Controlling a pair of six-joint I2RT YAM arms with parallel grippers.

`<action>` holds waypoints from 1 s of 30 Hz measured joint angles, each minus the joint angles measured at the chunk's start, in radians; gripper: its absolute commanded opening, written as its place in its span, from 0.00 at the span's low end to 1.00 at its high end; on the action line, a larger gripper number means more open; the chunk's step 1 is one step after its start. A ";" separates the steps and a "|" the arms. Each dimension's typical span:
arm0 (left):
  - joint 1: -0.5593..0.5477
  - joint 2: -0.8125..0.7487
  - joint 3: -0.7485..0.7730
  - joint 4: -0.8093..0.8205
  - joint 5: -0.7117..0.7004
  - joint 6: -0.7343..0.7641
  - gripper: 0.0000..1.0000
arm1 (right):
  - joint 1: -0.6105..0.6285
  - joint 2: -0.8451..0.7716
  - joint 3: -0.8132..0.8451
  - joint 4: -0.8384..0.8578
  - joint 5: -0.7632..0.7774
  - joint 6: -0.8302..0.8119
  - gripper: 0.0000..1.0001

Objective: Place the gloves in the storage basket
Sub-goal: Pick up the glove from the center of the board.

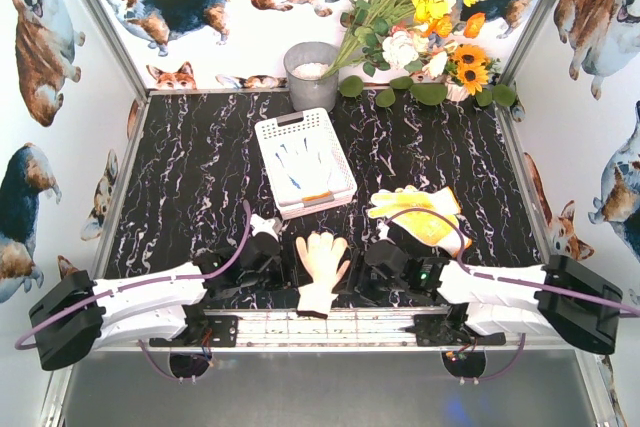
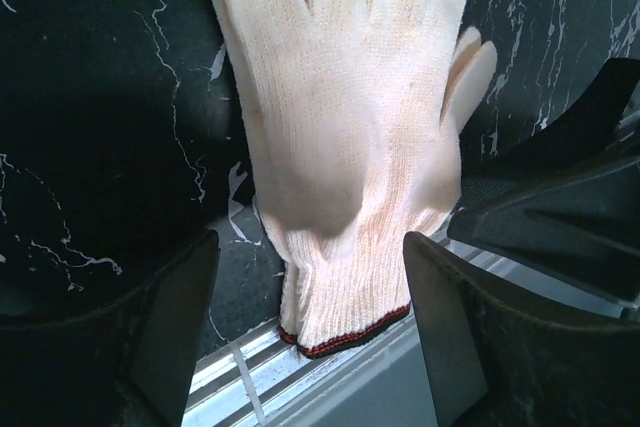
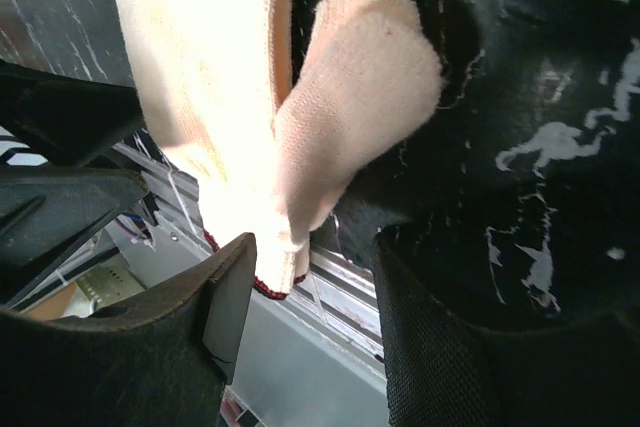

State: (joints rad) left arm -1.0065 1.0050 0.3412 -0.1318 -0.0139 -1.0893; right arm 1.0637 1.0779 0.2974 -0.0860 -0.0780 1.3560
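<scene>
Left gripper [image 2: 310, 247] and right gripper [image 3: 315, 247] hang with jaws apart at the cuff of the cream glove [image 1: 320, 267], gripping nothing. It lies flat at 6 o'clock from the storage basket [image 1: 266, 162]. Being a light, limp knit, it is probably best pinched at the cuff.

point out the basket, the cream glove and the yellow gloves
basket [image 1: 290, 122], top view, far rim by the handle slot
cream glove [image 2: 350, 147], left wrist view, back of the hand
yellow gloves [image 1: 420, 205], top view, middle of the pile
</scene>
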 measured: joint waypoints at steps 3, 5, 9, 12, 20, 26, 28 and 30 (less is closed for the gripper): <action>0.024 0.007 -0.026 0.044 0.027 -0.003 0.59 | 0.011 0.045 0.002 0.063 0.004 0.015 0.50; 0.038 0.014 -0.046 0.086 0.048 -0.010 0.55 | 0.014 0.080 0.006 0.102 0.004 0.026 0.47; 0.050 0.039 -0.072 0.162 0.073 -0.020 0.49 | 0.015 0.125 0.008 0.155 0.006 0.040 0.40; 0.050 0.063 -0.079 0.203 0.082 -0.025 0.46 | 0.016 0.138 0.008 0.166 0.010 0.045 0.37; 0.050 0.078 -0.113 0.279 0.079 -0.037 0.38 | 0.016 0.137 0.008 0.154 0.031 0.049 0.33; 0.051 0.097 -0.129 0.321 0.077 -0.040 0.23 | 0.016 0.134 0.008 0.149 0.038 0.049 0.34; 0.051 0.103 -0.134 0.330 0.076 -0.040 0.17 | 0.016 0.134 0.008 0.150 0.038 0.050 0.34; 0.051 0.105 -0.137 0.333 0.077 -0.040 0.12 | 0.016 0.134 0.008 0.151 0.039 0.053 0.36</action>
State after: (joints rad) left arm -0.9554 1.1099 0.2043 0.2012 0.0628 -1.1297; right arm 1.0801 1.2121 0.3050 0.0650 -0.0395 1.4090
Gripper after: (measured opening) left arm 0.186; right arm 0.340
